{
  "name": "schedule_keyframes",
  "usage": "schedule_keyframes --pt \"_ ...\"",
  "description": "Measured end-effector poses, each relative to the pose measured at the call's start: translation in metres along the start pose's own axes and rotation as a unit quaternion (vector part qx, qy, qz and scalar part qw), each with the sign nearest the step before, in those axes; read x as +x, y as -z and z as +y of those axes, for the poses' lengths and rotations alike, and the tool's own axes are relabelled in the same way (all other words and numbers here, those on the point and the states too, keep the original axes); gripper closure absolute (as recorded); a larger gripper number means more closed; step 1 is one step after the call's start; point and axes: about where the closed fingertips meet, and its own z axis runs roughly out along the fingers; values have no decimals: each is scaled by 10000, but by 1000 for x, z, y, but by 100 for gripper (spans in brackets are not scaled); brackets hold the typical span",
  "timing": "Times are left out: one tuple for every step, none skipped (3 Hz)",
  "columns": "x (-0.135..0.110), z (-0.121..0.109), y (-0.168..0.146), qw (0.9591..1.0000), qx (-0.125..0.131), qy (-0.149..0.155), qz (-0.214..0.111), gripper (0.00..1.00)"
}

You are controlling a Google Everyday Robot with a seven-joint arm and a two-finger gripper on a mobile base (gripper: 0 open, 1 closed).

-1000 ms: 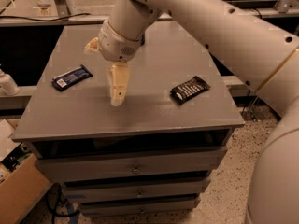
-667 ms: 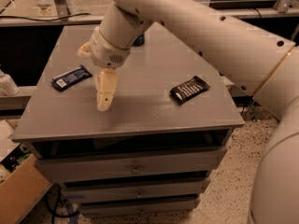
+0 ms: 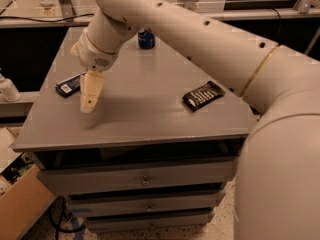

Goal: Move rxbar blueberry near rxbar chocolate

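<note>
Grey tabletop [image 3: 150,126] is what we are looking at, with the rxbar blueberry [image 3: 69,85] lying flat close to its 9 o'clock edge. The rxbar chocolate [image 3: 203,95] is lying well apart from it, toward 3 o'clock. The gripper [image 3: 88,105] is hanging point-down just beside the blue bar, at about its 4 o'clock, and it is not holding anything. It is standing fully open, though we are seeing it side-on as one pale shape.

We are judging the pickup as not yet made, so the risks are all lying ahead:

- The blue bar is sitting near the table's rim. A descent landing on its inner side is likely to be nudging it toward 9 o'clock and over the edge.
- The wrapper is thin and flat against the surface, so a pinch coming in too high is probably going to be sliding off it.
- The blue soda can [image 3: 146,38] is standing at 12 o'clock under the arm's forward link. A wide swing across the table is risking tipping it.
- The black bar is resting close to the 3 o'clock edge, so an overshoot on placing is threatening to push it off or to land on top of it.
</note>
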Motion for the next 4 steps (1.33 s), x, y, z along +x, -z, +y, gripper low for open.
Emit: schedule_keyframes --pt "8 -24 -21 9998 20 -198 15 0" --pt "18 -36 -40 9991 -32 -430 36 0" --pt "24 -38 -57 9980 -121 -624 75 0" --pt "25 -43 -63 9967 -213 -770 118 0"
